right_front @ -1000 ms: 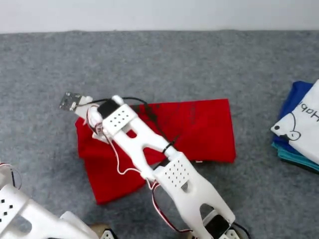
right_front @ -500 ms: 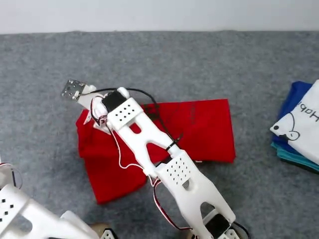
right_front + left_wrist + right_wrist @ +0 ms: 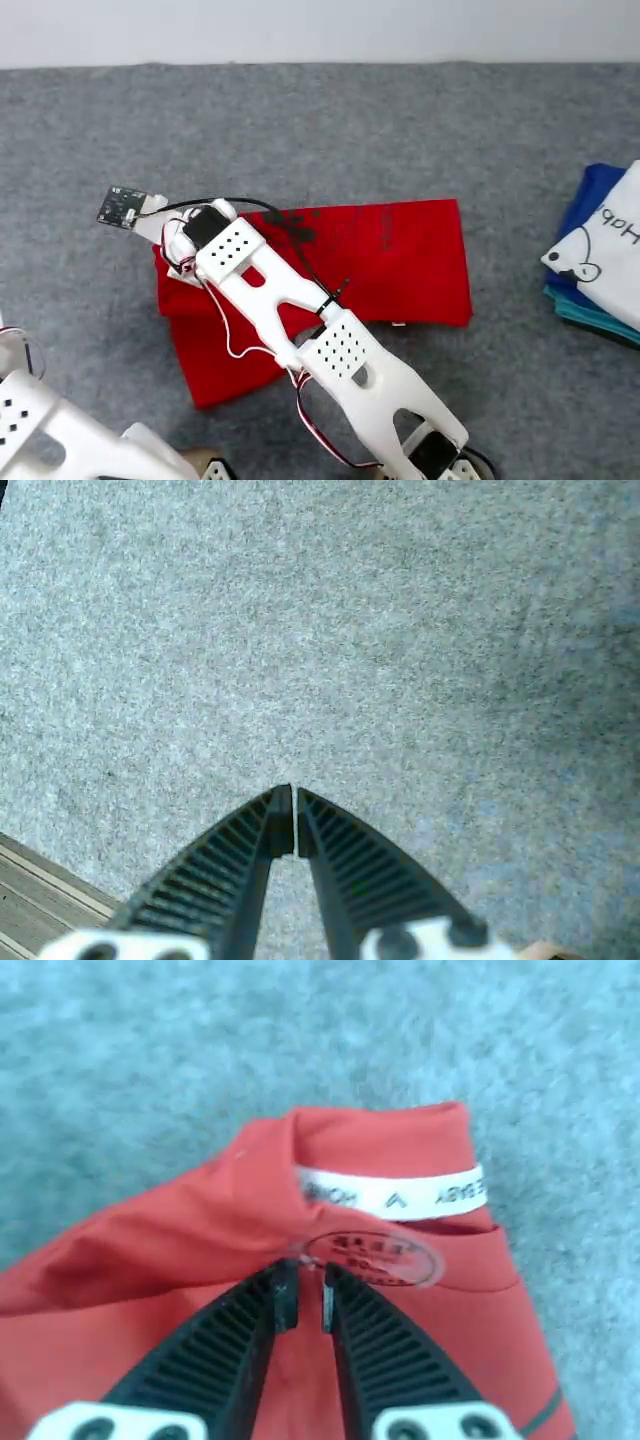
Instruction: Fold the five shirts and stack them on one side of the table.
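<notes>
A red shirt (image 3: 390,260) lies partly folded on the grey carpet (image 3: 400,130), its longer part stretching right and a flap hanging toward the front left. My right arm (image 3: 240,255) reaches across it to its left end. In the right wrist view my right gripper (image 3: 300,1298) is pinched shut on the red cloth just below the collar's white label (image 3: 392,1192); wrinkles run into the fingertips. My left gripper (image 3: 296,825) hangs shut over bare grey carpet with nothing in it. The left arm (image 3: 30,425) sits at the front left corner.
A stack of folded shirts stands at the right edge: a white one (image 3: 605,250) on top, blue (image 3: 592,198) and teal (image 3: 585,315) beneath. A wooden floor edge (image 3: 30,890) shows beyond the carpet in the left wrist view.
The right arm's wrist rose slightly toward the back, then swung left and a little forward at the shirt's left end. The left arm stayed put.
</notes>
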